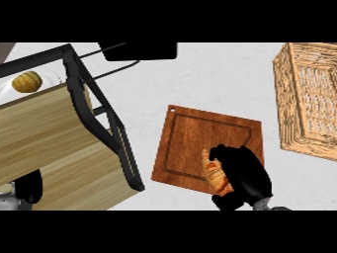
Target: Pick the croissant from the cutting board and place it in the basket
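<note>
Croissant (215,174): lies on your cutting board's (200,138) lower right part | right robot hand (242,173): covers it from the right, fingers curled round it | basket (318,101): well apart, upper right.

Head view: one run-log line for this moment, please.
phase: grasping | right robot hand: curled on golden croissant | on: brown wooden cutting board | woven wicker basket: no croissant inside

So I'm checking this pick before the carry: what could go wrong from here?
The right hand covers much of the croissant, so how well the fingers enclose it cannot be seen; it might slip when lifted. The croissant lies near the lower edge of the cutting board, so a nudge could push it onto the counter. The basket sits apart at the far right with tall woven walls, so a low carry could clip its rim.
</note>
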Motion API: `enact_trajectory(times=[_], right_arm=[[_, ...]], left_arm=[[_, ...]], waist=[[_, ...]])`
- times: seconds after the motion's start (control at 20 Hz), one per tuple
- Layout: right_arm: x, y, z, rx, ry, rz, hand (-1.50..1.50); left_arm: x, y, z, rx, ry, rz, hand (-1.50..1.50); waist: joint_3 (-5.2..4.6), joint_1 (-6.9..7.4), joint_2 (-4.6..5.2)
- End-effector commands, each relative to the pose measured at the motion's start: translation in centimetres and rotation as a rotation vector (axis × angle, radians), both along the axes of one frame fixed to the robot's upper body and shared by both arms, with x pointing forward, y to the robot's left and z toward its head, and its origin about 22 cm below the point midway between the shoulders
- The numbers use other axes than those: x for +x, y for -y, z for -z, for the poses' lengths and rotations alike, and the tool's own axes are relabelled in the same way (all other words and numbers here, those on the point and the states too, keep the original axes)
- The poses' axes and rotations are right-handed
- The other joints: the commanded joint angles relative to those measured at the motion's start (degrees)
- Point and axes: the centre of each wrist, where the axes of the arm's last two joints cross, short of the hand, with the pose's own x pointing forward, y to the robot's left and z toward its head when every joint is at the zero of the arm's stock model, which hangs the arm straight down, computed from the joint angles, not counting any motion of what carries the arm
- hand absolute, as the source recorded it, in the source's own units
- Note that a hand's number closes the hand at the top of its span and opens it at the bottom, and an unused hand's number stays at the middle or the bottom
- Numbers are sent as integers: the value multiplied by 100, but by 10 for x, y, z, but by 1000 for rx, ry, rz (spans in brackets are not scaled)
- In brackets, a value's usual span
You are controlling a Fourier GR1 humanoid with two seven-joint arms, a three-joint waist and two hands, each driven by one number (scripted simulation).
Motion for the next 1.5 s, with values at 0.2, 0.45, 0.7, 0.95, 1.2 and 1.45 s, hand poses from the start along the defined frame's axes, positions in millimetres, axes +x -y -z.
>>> enact_trajectory(times=[0.2, 0.45, 0.7, 0.95, 1.2, 1.45], right_arm=[[-55, 31, -28, 435, -6, 165, 150], [-85, 27, -81, 745, 194, 135, 150], [-128, 42, -144, 877, 299, 168, 150], [-133, 54, -163, 835, 313, 254, 150], [-115, 57, -178, 743, 420, 352, 150], [-78, 71, -191, 742, 437, 402, 150]], left_arm=[[12, 7, -4, -12, -27, -6, 0], [8, 6, 5, -5, -35, -25, 0], [23, 11, -3, -5, -28, -6, 0], [18, 19, -2, -22, -36, 14, 0], [9, 16, 5, -8, -51, 7, 0], [21, 2, 0, -7, -17, 15, 0]], waist=[[8, 6, 95], [8, -24, 83], [2, 8, 103], [0, 97, 111], [-7, 161, 108], [-1, 193, 125]])
